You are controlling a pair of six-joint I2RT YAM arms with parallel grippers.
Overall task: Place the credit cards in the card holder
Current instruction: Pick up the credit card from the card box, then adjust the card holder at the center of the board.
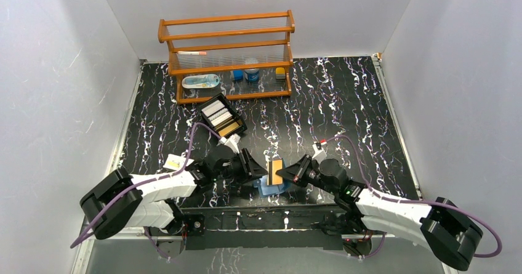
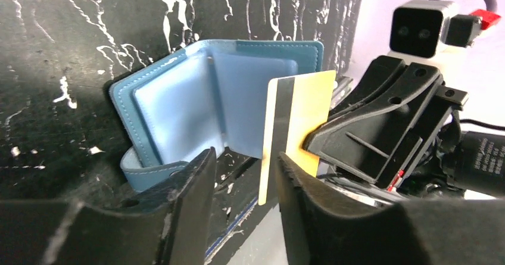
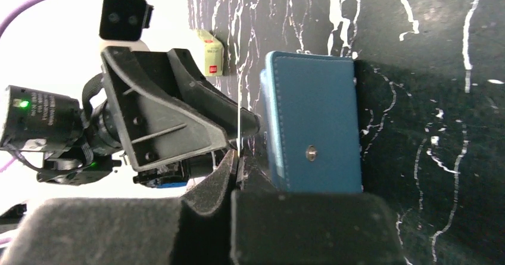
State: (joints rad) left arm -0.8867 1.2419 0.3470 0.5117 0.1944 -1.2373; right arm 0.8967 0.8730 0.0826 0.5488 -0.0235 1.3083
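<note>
A yellow credit card [image 2: 304,107] with a black stripe is in the air, its face turned up, and my right gripper [image 3: 238,165] is shut on it. The blue card holder [image 2: 190,101] stands half open on the table just behind the card, its pale blue inner pockets facing the left wrist view. My left gripper [image 2: 244,178] is open. The card's lower edge hangs between its fingers, close to the right finger [image 2: 309,199]. From above, both grippers meet at the card [image 1: 277,166] over the card holder [image 1: 273,188]. More credit cards lie in stacks in the black box [image 1: 223,117].
A wooden rack [image 1: 228,55] with small items stands at the back. A cream packet [image 1: 174,162] with a red mark lies just behind the left arm. The table's near edge runs just below the card holder.
</note>
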